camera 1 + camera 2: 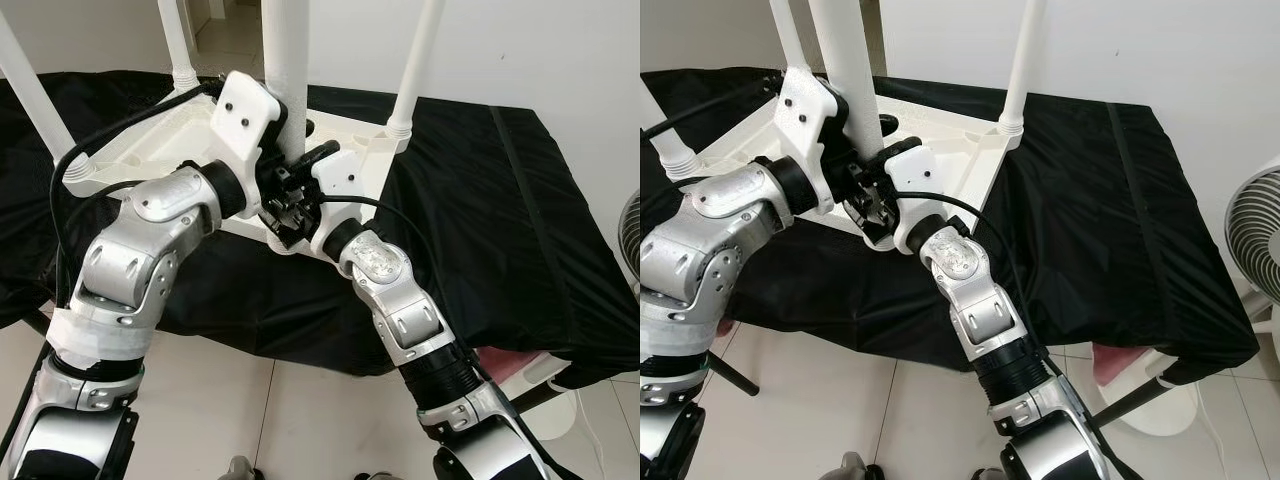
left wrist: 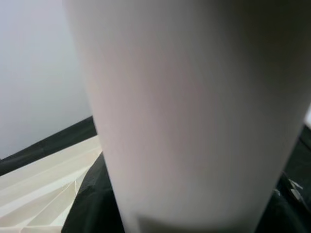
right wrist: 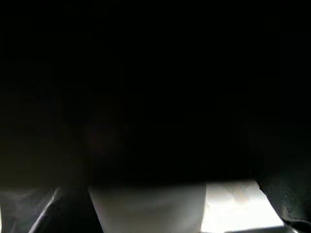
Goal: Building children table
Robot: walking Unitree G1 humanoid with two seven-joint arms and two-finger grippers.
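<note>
**Both grippers at the near leg, over the upturned table**

White plastic children's table top (image 1: pixel 140 150) lies upside down on a black cloth (image 1: pixel 480 230), ribbed underside up. The cloth is matte, wrinkled, draped over a low platform on a pale tiled floor (image 1: pixel 280 420). Smooth round white legs stand upright at the corners: far-right leg (image 1: pixel 415 65), far-left leg (image 1: pixel 178 45), left leg (image 1: pixel 25 85), each with a ribbed collar at its foot.

The near leg (image 1: pixel 285 60), a thick matte tube, is held in the air by the grippers. The left gripper (image 1: pixel 285 175) is at the leg above its lower end; the left wrist view looks straight at the tube surface (image 2: pixel 194 121) at very close range. The right gripper (image 1: pixel 300 205) is at the same leg from the other side, just under the left one; its wrist view is mostly black, with a pale strip of table.

Finger spread on either gripper: cannot tell, wrist housings and cables cover them.

A white fan (image 1: pixel 1250 240) stands right of the platform.
</note>
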